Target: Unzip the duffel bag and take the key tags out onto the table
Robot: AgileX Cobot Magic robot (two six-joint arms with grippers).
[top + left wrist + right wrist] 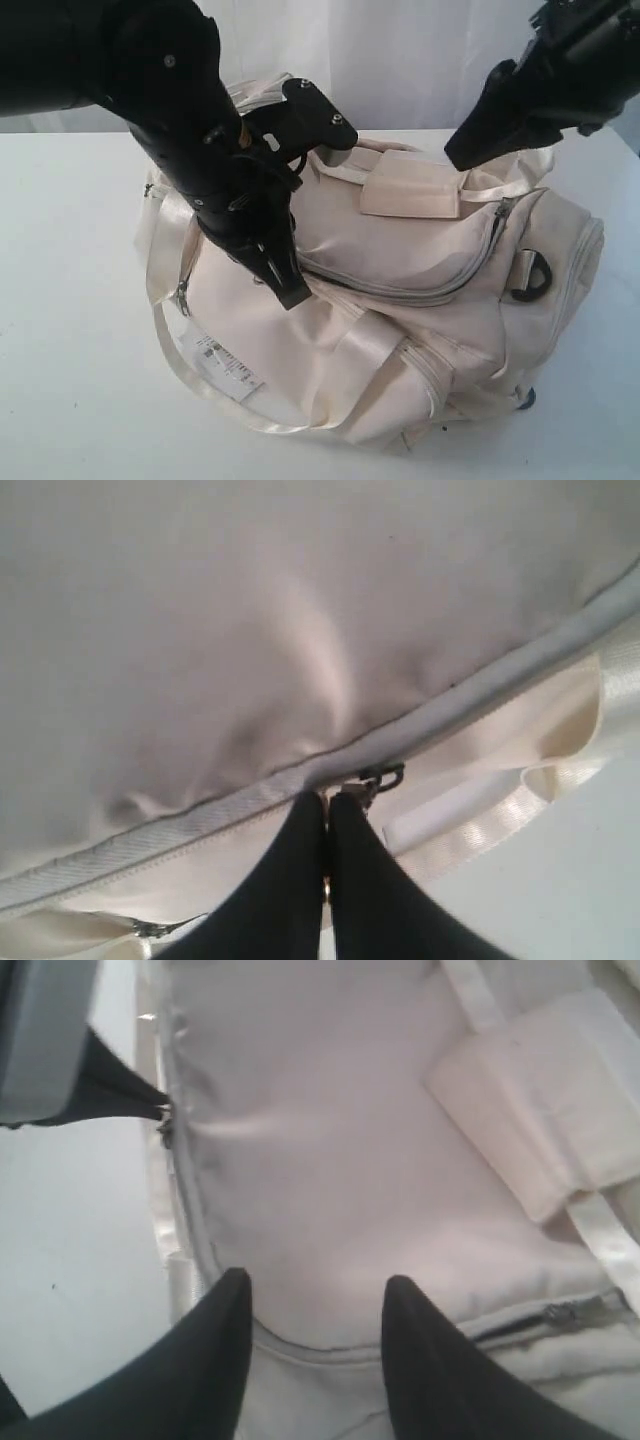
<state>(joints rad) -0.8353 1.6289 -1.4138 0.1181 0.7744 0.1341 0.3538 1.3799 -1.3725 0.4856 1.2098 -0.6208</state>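
White table [70, 380]; left tool [326, 798] closed at bag [400, 250] zipper [480, 695], right tool [318, 1278] parted.

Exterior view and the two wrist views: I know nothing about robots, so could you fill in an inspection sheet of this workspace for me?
Surface: plain white table, carrying the bag.
Job's things: duffel bag on the table, main zipper looks mostly closed; key tags not seen.
Clutter: nothing seen.
Grippers: left gripper shut, tips at the zipper pull; right gripper open over the bag, holding nothing.
Cables: nothing seen.
Surroundings: white curtain behind the table.
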